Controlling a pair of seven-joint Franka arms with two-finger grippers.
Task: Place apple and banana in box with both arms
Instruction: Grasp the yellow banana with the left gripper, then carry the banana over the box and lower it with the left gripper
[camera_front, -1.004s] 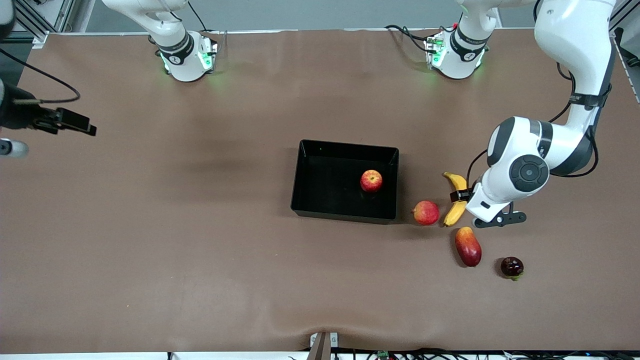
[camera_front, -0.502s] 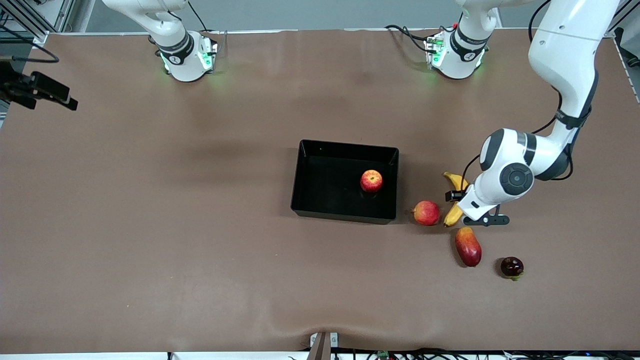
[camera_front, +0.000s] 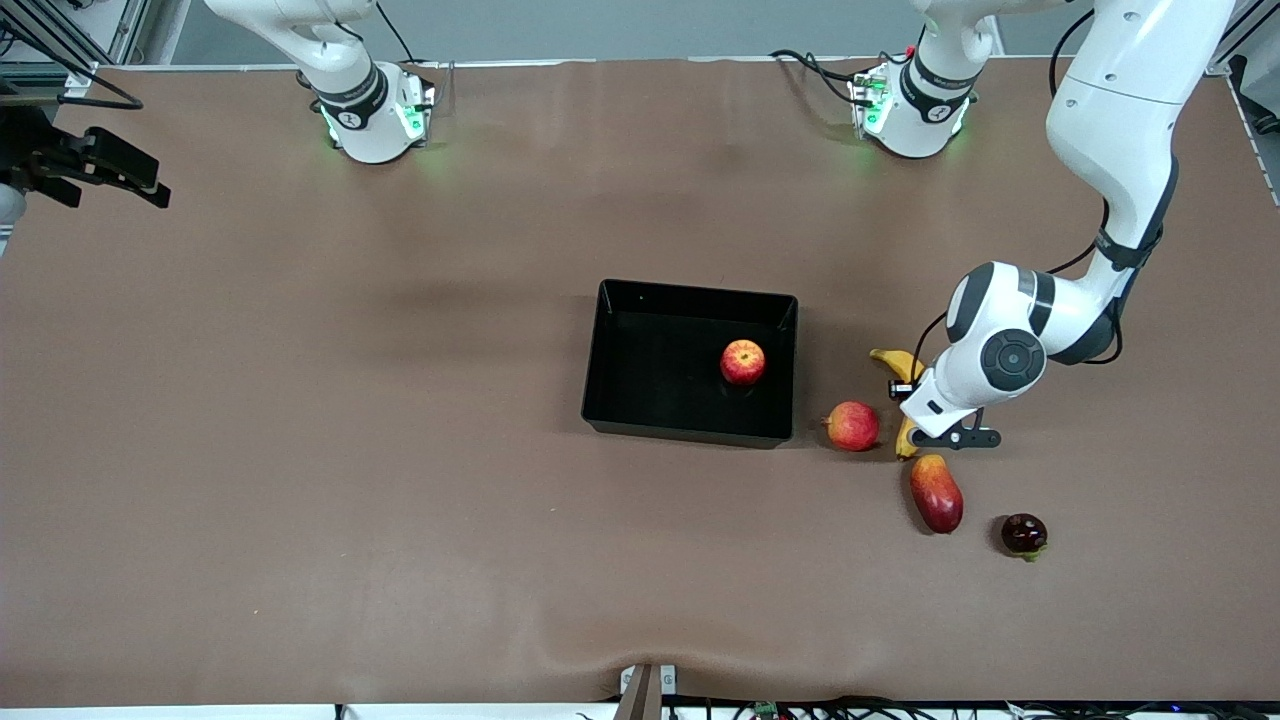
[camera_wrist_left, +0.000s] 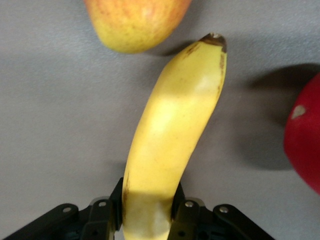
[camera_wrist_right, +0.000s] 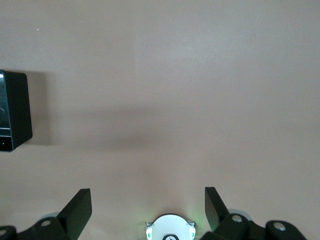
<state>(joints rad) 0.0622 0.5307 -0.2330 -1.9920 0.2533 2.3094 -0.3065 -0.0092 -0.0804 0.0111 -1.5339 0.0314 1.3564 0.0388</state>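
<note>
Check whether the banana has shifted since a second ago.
Yes. The banana, in the left tool, has slid toward the box.

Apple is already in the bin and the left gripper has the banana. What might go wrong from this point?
The left gripper is shut on the banana near one end, so the long free end could swing or slip out when lifted. The pinkish-red fruit lies between banana and box, and the mango-like fruit sits close by; a low carry might knock either. Dropping it onto the apple could roll it. The right gripper waits open at the table's edge.
</note>
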